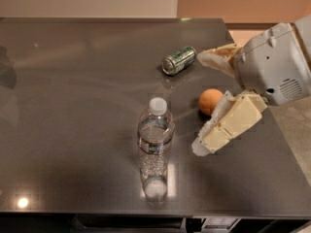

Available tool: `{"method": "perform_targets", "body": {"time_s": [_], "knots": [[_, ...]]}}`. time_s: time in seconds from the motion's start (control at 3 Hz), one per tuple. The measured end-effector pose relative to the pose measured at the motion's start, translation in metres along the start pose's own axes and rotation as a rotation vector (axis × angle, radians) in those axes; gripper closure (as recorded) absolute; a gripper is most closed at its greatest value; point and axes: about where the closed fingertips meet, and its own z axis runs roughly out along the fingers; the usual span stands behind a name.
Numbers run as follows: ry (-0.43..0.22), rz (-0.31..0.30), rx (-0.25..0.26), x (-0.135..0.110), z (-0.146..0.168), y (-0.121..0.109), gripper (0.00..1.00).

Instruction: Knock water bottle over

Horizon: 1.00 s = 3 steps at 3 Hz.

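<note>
The water bottle [155,144] stands upright near the front edge of the dark table [73,106]. It is clear and ribbed, with a white cap and a thin label band. My gripper [199,103] reaches in from the right, above the table and to the right of the bottle. It is open, with its two cream fingers spread wide. The lower finger [228,125] has its tip a short way right of the bottle and does not touch it. The upper finger [216,57] is near the can.
A green-and-silver can [178,60] lies on its side behind the bottle. An orange [212,101] sits on the table, between the two fingers in this view. The table's right edge [272,125] runs under the arm's grey housing [274,64].
</note>
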Motion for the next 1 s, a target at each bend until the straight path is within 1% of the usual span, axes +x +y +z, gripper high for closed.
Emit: {"method": "perform_targets", "body": {"time_s": [0.33,0.67,1.0], "knots": [[-0.037,-0.008,-0.06,-0.015,0.029,0.022,0.0],[-0.049,-0.026,-0.104,-0.018,0.053,0.042,0.0],[-0.069,-0.033,-0.12,-0.018,0.068,0.049,0.0]]}}
